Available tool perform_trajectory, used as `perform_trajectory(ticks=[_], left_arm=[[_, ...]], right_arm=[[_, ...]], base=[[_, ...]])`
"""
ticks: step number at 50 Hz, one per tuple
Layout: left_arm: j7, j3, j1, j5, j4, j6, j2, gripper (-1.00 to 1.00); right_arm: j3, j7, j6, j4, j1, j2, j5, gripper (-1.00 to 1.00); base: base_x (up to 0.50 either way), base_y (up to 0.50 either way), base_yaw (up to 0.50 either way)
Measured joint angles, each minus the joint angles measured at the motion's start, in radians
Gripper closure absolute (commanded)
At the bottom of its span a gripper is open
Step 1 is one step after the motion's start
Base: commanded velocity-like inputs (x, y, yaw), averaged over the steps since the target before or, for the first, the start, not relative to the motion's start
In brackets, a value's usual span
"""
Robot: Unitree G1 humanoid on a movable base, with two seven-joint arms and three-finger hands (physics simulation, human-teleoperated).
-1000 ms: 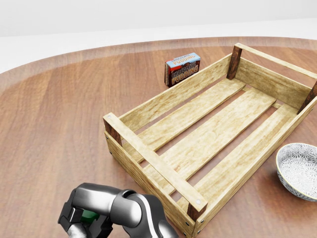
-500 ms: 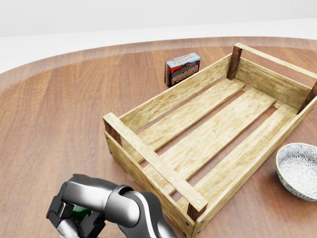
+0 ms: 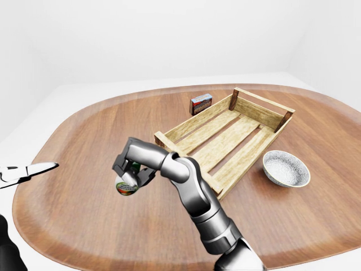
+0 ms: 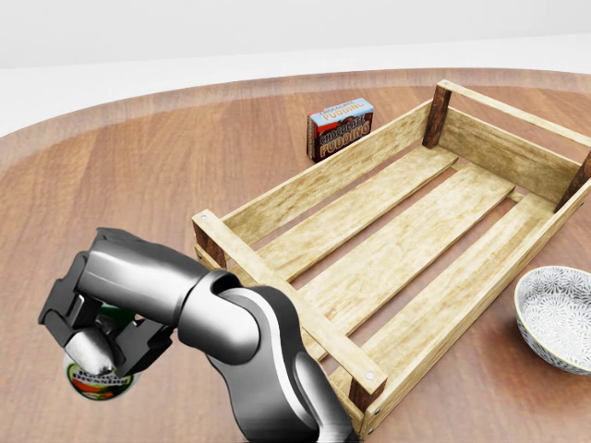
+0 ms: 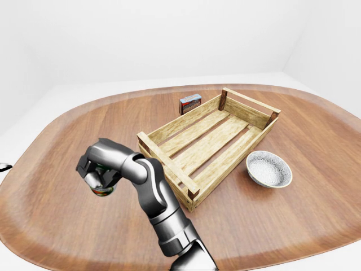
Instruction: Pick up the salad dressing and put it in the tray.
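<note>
Carrying step under way: gripping the small green-capped salad dressing bottle with its red-and-white label (image 4: 98, 378) in the closed right hand (image 4: 103, 325), above the round wooden bench (image 4: 111, 194), just left of the slatted wooden tray (image 4: 305, 192). Next, probably swinging right over the tray's near rail, then releasing. Left hand (image 3: 25, 171) showing only partly, grip impossible to tell.

You're looking at a big oval wood table (image 3: 84, 214) w/ reddish-brown grain and a paler band round the rim. Under and round it the floor (image 3: 56, 96) is plain white. Walls (image 3: 169, 39) are white too, bare, w/ a corner (image 3: 297, 42) at upper right. Light's soft and even, shadows faint.
</note>
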Motion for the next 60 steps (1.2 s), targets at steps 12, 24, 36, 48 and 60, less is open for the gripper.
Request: perform_trajectory(ticks=[12,24,36,48,60], left_arm=[[-0.002,-0.005,0.001,0.004,-0.005,0.0,-0.004,-1.0],[-0.006,-0.009,0.002,0.01,-0.007,0.0,-0.009,-1.0],[-0.009,-0.012,0.003,0.014,-0.01,0.0,-0.012,-1.0],[-0.012,-0.017,0.003,0.021,-0.009,0.0,-0.015,-1.0],[-0.01,-0.013,0.001,0.021,-0.02,0.0,-0.013,-1.0]], right_arm=[[-0.071,0.0,0.0,-0.016,-0.164,-0.029,0.047,1.0],[-0.151,0.0,0.0,0.014,-0.334,-0.109,0.131,1.0],[-0.227,0.0,0.0,0.091,-0.46,-0.248,0.22,1.0],[-0.284,0.0,0.0,0.109,-0.476,-0.388,0.258,1.0],[-0.346,0.0,0.0,0.11,-0.417,-0.534,0.252,1.0]], base=[[0.0,0.0,0.0],[0.0,0.0,0.0],[0.0,0.0,0.0],[0.0,0.0,0.0],[0.0,0.0,0.0]])
